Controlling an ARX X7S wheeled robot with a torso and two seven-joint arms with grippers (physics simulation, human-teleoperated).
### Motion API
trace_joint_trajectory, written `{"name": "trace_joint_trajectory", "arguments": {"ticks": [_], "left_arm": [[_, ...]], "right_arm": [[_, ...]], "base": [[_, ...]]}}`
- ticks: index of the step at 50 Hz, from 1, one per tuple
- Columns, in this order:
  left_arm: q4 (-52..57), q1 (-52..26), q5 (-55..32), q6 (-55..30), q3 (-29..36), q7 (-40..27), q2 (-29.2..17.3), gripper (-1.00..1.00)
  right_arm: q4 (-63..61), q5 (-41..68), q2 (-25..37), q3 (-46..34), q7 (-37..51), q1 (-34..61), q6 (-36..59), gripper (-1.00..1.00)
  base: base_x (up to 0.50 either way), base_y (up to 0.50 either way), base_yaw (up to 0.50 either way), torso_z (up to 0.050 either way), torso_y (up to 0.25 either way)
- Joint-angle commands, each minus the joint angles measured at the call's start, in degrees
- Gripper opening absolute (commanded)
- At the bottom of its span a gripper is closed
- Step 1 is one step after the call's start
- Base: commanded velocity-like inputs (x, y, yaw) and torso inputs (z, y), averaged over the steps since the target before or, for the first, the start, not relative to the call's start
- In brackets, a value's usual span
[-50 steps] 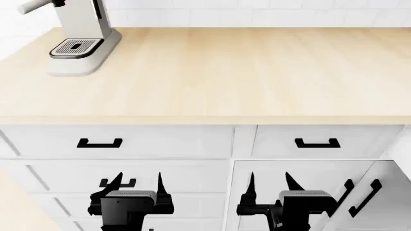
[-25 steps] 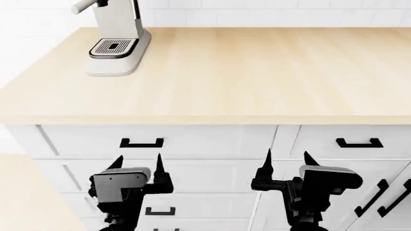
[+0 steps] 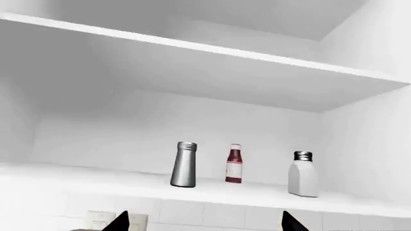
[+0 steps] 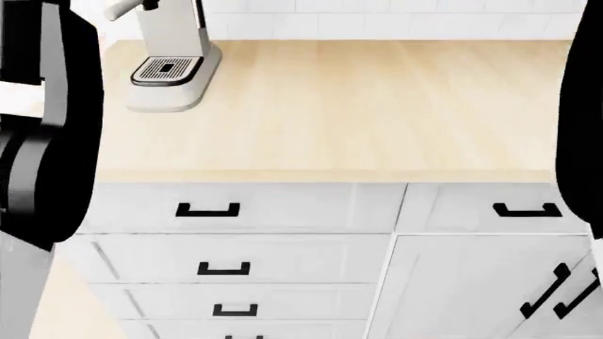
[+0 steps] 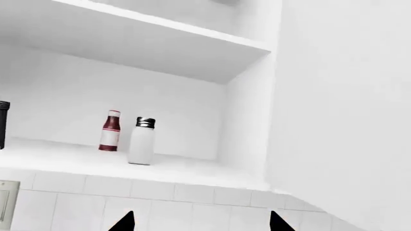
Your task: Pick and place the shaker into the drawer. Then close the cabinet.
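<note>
Since half a second ago both arms have risen out of the lower head view; they now show as dark bulk at its left and right edges.

Head view: coffee machine on the wooden counter, closed drawers below, and the cabinet at lower right.

Left wrist view: the left gripper is spread wide, empty. On the open shelf stand a metal shaker, a red bottle and a white shaker.

Right wrist view: the right gripper is likewise spread, empty.
</note>
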Motion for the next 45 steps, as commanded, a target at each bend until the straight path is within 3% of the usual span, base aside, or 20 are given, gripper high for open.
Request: {"name": "trace_joint_trajectory", "arguments": {"ticks": [1,5,10,22,34,38,45], "left_arm": [[-17.96,-17.53,-4.67,-3.94,9.25,1.14,0.26,1.00],[-17.96,-15.80,-9.46,-3.07,13.64,-1.57,0.26,1.00],[-17.96,-14.13,-12.35,-3.67,18.47,-0.06,0.26,1.00],[-17.96,-13.65,1.17,-9.75,6.25,1.24,0.25,1.00],[-17.96,-12.96,1.93,-10.17,7.73,2.40,0.25,1.00],[-17.96,-13.25,3.15,-9.01,4.79,0.72,0.25,1.00],[-17.96,-12.40,3.98,-8.94,2.75,0.01,0.25,1.00]], "right_arm": [[15.10,-6.05,-1.31,1.57,-4.21,17.67,0.49,1.00],[15.10,-6.05,-1.31,1.57,-4.21,17.67,0.49,1.00],[19.55,-2.09,-1.88,1.27,-4.65,17.67,-1.87,1.00],[18.37,-2.25,-3.04,1.45,-7.70,17.67,0.63,1.00],[18.96,-1.41,-2.97,1.45,-9.31,17.67,0.63,1.00],[18.72,-1.75,-2.90,1.38,-10.25,17.67,0.73,1.00],[19.28,-2.02,-3.02,1.20,-10.94,17.67,2.41,1.00]], "base": [[0.00,0.00,0.00,0.000,0.000],[0.00,0.00,0.00,0.025,0.000],[0.00,0.00,0.00,0.050,0.000],[0.00,0.00,0.00,0.050,0.000],[0.00,0.00,0.00,0.050,0.000],[0.08,0.00,0.00,0.050,0.000],[0.50,0.00,0.00,0.000,0.000]]}}
